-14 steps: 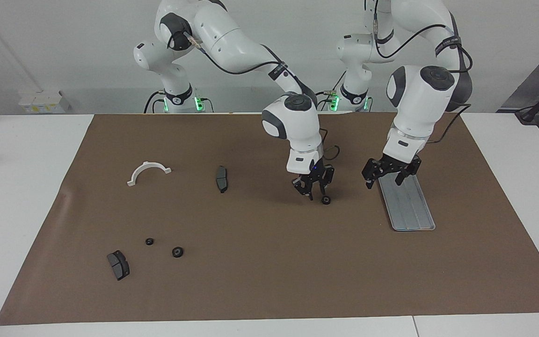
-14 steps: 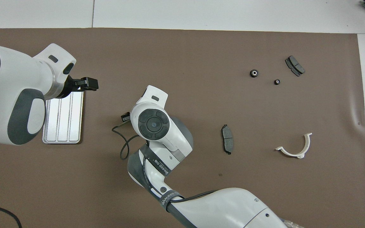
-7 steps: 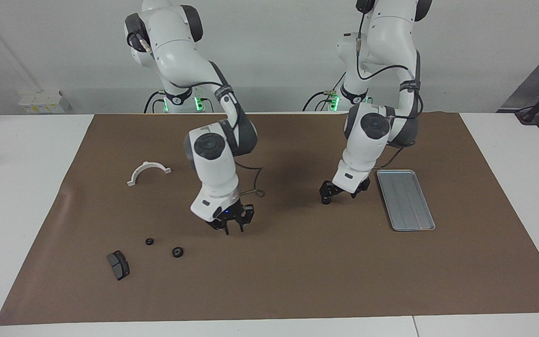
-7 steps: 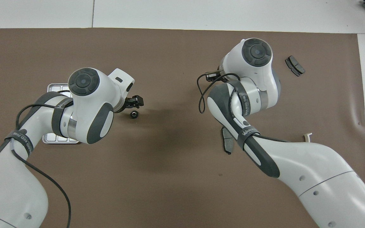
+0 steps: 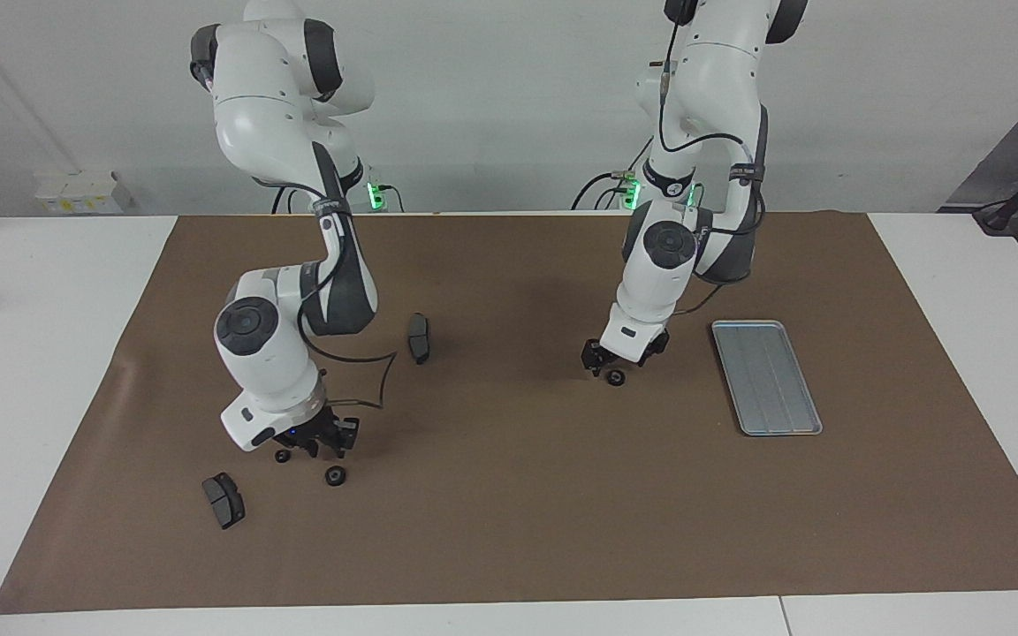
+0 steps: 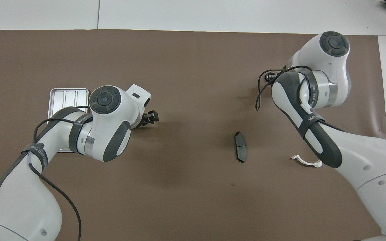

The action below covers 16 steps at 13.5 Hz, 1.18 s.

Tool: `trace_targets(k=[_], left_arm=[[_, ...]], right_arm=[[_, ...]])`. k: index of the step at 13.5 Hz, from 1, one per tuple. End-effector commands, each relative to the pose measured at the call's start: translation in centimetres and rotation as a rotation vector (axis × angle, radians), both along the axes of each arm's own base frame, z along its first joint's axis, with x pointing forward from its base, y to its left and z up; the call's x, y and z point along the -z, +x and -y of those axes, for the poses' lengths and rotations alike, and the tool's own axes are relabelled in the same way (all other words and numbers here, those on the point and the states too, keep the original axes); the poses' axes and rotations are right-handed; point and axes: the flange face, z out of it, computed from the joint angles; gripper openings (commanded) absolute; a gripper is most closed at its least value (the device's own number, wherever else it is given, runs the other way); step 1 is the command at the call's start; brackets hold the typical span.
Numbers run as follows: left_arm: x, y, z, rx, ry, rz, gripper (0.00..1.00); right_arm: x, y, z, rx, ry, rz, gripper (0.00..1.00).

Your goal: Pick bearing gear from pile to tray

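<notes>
One small black gear (image 5: 615, 378) lies on the brown mat beside the silver tray (image 5: 765, 377), toward the right arm's end of it. My left gripper (image 5: 619, 357) is open, low over the mat and right next to this gear, and hides it in the overhead view (image 6: 150, 117). Two more gears (image 5: 282, 456) (image 5: 335, 476) lie in the pile. My right gripper (image 5: 319, 439) is open just above them, between the two. In the overhead view only its edge (image 6: 270, 76) shows and the arm hides the smaller gear. The tray (image 6: 67, 97) holds nothing.
A dark brake pad (image 5: 419, 337) (image 6: 240, 151) lies mid-mat. Another brake pad (image 5: 224, 500) lies near the two gears. The white half-ring bracket (image 6: 307, 163) is mostly hidden under the right arm. The brown mat (image 5: 518, 512) covers the table.
My right gripper has moved toward its own end of the table and lowered over the two gears. My left gripper has shifted a little closer to the lone gear.
</notes>
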Motion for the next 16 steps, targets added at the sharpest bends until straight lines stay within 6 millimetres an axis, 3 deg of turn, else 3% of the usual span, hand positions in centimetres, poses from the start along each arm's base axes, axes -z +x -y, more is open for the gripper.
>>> trace_targets(k=[1,3,6,10,16], left_arm=[[0.1,-1.5,-0.3,-0.007,0.000,0.026,0.73],[-0.1,-1.3,-0.3,-0.009,-0.003,0.034,0.62],[-0.6,-0.4,-0.5,-0.004,0.000,0.062,0.63],[-0.6,0.3,-0.6,-0.003,-0.020,0.115,0.67],[0.3,-0.5,-0.4,0.016,-0.007,0.098,0.61]], right_arm=[[-0.8,-1.1,5.0,-0.038,-0.038,-0.052,0.45],[-0.8,-0.9,6.2,-0.048,-0.046,-0.034,0.45],[0.2,-0.8,6.7,-0.049,-0.046,0.030,0.45],[0.4,-0.7,5.7,-0.061,-0.042,0.060,0.44],[0.4,-0.6,4.5,-0.075,-0.038,0.071,0.44]])
